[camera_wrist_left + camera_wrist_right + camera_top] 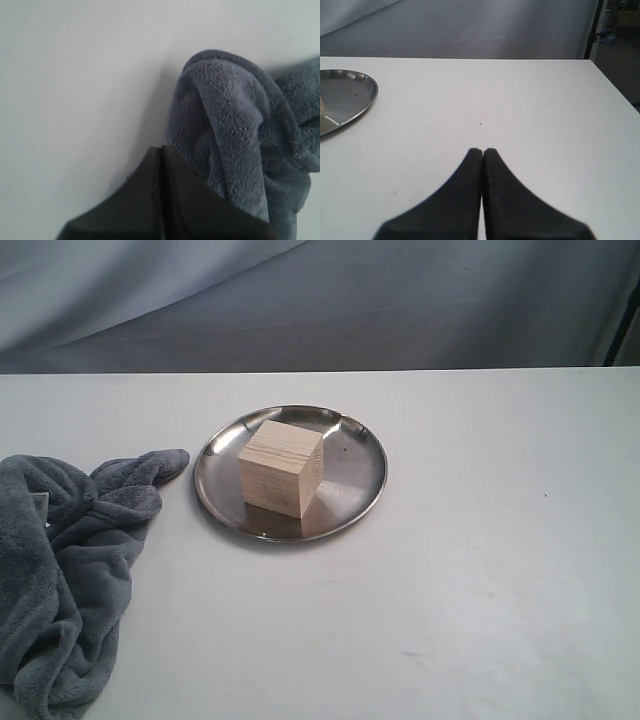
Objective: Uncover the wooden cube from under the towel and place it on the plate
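The pale wooden cube [282, 467] stands uncovered on the round steel plate [355, 455] in the middle of the white table. The blue-grey towel [60, 570] lies crumpled at the table's left front. Neither arm shows in the exterior view. In the left wrist view my left gripper [161, 149] is shut with nothing between its fingers, its tips beside a fold of the towel [235, 125]. In the right wrist view my right gripper [483, 150] is shut and empty over bare table, with the plate's rim [355, 100] off to one side.
A grey cloth backdrop [320, 300] hangs behind the table's far edge. The table's right edge [615, 90] and a dark stand [594, 30] show in the right wrist view.
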You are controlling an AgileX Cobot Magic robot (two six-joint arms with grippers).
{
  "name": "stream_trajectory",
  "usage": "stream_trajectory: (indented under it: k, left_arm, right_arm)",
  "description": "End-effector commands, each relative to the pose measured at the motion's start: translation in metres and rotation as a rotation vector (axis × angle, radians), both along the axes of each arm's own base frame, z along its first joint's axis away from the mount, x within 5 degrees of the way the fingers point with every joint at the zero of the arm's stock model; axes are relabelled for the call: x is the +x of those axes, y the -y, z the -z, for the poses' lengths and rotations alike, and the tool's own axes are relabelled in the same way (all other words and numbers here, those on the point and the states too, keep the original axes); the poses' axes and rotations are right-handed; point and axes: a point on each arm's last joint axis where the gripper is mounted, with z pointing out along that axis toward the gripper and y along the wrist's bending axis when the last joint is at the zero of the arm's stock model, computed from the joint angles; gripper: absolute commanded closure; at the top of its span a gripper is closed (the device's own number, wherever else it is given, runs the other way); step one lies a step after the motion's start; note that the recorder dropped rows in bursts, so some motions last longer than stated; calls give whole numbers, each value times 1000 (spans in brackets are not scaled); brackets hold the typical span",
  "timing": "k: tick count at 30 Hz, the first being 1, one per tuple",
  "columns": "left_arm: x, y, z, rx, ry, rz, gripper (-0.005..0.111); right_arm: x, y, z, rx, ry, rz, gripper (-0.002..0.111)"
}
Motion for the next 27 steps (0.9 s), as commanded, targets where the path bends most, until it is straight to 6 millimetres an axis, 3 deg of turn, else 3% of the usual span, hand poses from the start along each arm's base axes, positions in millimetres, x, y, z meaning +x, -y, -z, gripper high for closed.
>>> stream_trajectory:
  k: [1, 17, 27]
  left_arm:
    - [-21, 3, -2, 0, 66, 1, 107]
    - [-100, 21, -3, -25, 404, 17, 107]
    - [-185, 37, -26, 21, 830, 88, 107]
  right_arm:
    - [0, 0, 1, 9, 2, 2, 108]
    - [0, 0, 1, 9, 2, 2, 108]
    - [0, 0, 1, 9, 2, 2, 108]
